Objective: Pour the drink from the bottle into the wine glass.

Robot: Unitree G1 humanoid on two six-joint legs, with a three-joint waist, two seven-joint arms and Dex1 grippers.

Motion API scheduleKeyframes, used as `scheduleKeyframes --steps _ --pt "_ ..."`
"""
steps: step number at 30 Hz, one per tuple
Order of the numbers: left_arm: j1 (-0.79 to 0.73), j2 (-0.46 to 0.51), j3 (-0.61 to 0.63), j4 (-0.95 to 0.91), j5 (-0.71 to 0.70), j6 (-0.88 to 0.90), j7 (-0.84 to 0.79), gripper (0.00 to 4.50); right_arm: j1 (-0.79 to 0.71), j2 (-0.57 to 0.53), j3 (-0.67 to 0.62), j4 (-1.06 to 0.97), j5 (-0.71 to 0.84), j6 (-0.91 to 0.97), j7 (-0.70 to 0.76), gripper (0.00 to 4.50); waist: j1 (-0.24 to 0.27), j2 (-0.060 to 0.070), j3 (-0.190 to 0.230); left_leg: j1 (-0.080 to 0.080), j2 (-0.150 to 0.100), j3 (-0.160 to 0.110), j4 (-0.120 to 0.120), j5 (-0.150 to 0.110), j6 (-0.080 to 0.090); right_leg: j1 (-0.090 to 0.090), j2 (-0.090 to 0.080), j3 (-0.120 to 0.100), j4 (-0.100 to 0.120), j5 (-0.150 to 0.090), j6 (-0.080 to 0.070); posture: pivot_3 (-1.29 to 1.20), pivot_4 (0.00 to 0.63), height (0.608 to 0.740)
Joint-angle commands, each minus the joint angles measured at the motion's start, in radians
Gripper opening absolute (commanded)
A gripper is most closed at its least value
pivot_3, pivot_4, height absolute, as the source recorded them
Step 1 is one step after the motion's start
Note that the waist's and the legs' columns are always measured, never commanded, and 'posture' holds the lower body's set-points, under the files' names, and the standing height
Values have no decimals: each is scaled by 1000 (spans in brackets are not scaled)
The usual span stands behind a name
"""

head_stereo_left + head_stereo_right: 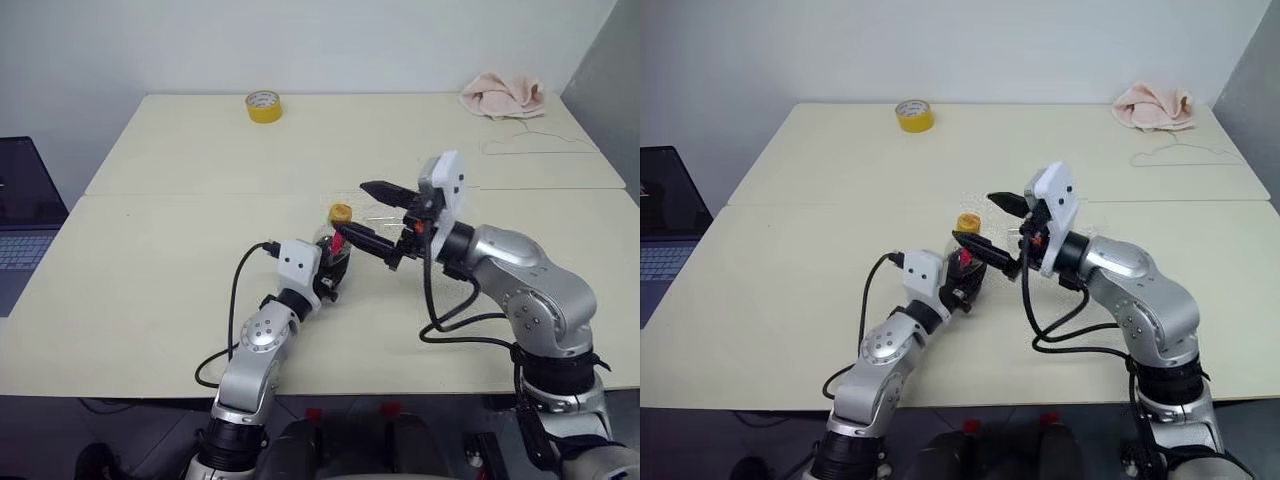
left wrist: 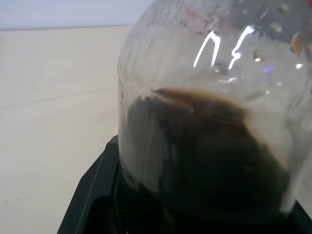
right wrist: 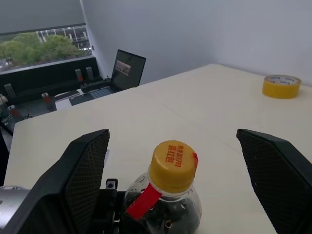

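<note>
Yellow plastic caps the bottle (image 1: 337,243), which stands upright on the cream table (image 1: 150,280) with the left gripper (image 1: 335,268) closed around its rounded lower body. In the left wrist view the clear wall sits right against the black fingers (image 2: 92,204), and the drink (image 2: 204,156), dark brown and nearly black, fills the lower part of the body, with droplets clinging to the clear plastic above it. A narrow red label strip hangs at the neck, just under the cap (image 3: 173,165).

Above and just to the right of that grip, the right gripper (image 1: 372,215) hangs spread wide, holding nothing. Its two black fingers (image 3: 83,170) stand well apart on either side of the cap in the right wrist view, neither one touching it; the cap lies between them and a little below their tips. The hand points level, toward the robot's left, across the bottle top.

The wine glass (image 1: 385,215) is hard to make out: faint clear outlines show just behind the right gripper's fingers, close beside the bottle, but whether it touches anything I cannot tell.

Well beyond both grippers, a yellow tape roll (image 1: 264,105) lies near the far edge, and a pink cloth (image 1: 503,95) sits at the far right corner. A laptop (image 1: 20,215) rests off the table's left side.
</note>
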Motion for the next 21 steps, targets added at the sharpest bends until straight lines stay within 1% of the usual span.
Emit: scheduleKeyframes --steps 1,5,13,16,19,21 --pt "-12 -5 -4 -44 0 -58 -2 2335 -39 27 -5 -8 14 36 -53 4460 0 0 0 0 0 0 0 0 0 0 0 0 0 0 0 0 150 740" --pt "12 -28 -7 -32 -24 -144 -17 2335 -57 71 11 13 6 72 -106 4460 0 0 0 0 0 0 0 0 0 0 0 0 0 0 0 0 150 740" --pt "12 -34 -11 -14 -18 -179 -20 2335 -77 116 8 36 -3 98 -168 4460 -1 0 0 0 0 0 0 0 0 0 0 0 0 0 0 0 150 740" --pt "12 -35 -14 -11 -25 -187 -29 1953 -91 124 -2 51 -3 96 -186 4500 -1 0 0 0 0 0 0 0 0 0 0 0 0 0 0 0 150 740" --pt "11 -37 -14 -7 -23 -194 -32 1480 -97 129 -6 55 2 92 -188 4500 -2 0 0 0 0 0 0 0 0 0 0 0 0 0 0 0 150 740" --pt "11 -37 -15 -6 -23 -197 -32 1280 -100 135 -11 58 9 93 -192 4500 -1 0 0 0 0 0 0 0 0 0 0 0 0 0 0 0 150 740"
